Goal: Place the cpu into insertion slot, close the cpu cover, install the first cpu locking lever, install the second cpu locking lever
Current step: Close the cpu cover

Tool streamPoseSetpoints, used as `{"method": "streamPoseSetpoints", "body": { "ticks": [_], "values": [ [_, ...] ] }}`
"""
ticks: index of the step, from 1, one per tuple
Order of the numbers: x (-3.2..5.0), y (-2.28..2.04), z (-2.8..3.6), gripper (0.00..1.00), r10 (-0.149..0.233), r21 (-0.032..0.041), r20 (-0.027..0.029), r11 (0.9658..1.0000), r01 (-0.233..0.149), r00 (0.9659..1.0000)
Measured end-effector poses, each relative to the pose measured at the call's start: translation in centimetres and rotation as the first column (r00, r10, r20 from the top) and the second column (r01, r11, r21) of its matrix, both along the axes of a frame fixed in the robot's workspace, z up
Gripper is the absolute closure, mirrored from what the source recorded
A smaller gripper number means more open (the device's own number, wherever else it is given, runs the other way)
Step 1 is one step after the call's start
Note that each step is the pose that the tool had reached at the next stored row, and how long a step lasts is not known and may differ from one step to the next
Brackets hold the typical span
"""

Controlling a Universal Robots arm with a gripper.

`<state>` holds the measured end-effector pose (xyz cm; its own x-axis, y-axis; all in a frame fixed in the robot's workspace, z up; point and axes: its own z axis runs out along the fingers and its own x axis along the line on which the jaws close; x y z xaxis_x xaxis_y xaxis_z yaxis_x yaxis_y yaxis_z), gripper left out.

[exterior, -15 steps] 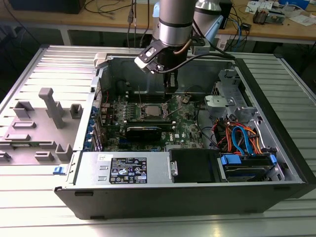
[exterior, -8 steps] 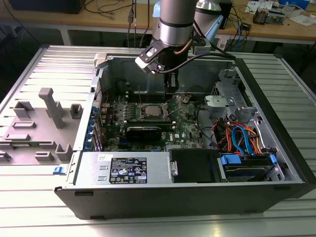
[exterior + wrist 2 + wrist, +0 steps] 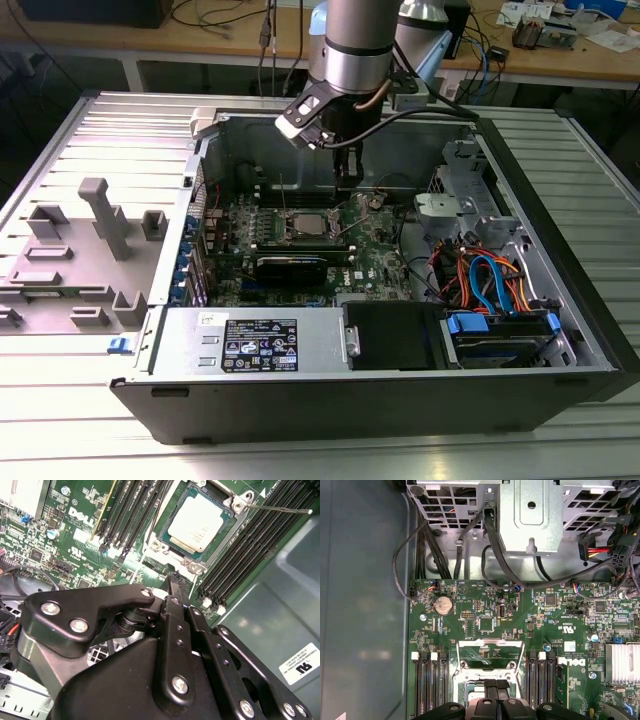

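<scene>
Tray (image 3: 50, 300), grey, with upright pegs, lies at the exterior view's left, beside the open computer case (image 3: 560, 330). Inside the case, the green motherboard (image 3: 375, 255) lies flat. Near its middle, the cpu (image 3: 200, 522) is seated in the insertion slot (image 3: 192, 566) with its silver-grey top facing up. Long black memory slots (image 3: 432, 685) flank the socket on both sides. The cpu cover (image 3: 490, 642) is swung open and is clear of the chip. One thin locking lever (image 3: 280, 508) stands raised beside the socket.

The gripper (image 3: 176, 577) hangs just above the board next to the socket. It is slightly toward the exterior view's right of the cpu and does not touch it. Its jaws are together, with nothing between them. Further right, blue and orange cables (image 3: 485, 280) run to the drive bay (image 3: 500, 335).
</scene>
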<state>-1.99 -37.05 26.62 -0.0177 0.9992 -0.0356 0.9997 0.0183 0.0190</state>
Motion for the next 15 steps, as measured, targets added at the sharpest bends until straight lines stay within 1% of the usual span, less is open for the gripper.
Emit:
{"method": "streamPoseSetpoints", "body": {
  "ticks": [15],
  "values": [
    [0.22,0.0,0.0,0.89,0.0,-0.0001,0.0,1.0,0.0,1.0]
  ]
}}
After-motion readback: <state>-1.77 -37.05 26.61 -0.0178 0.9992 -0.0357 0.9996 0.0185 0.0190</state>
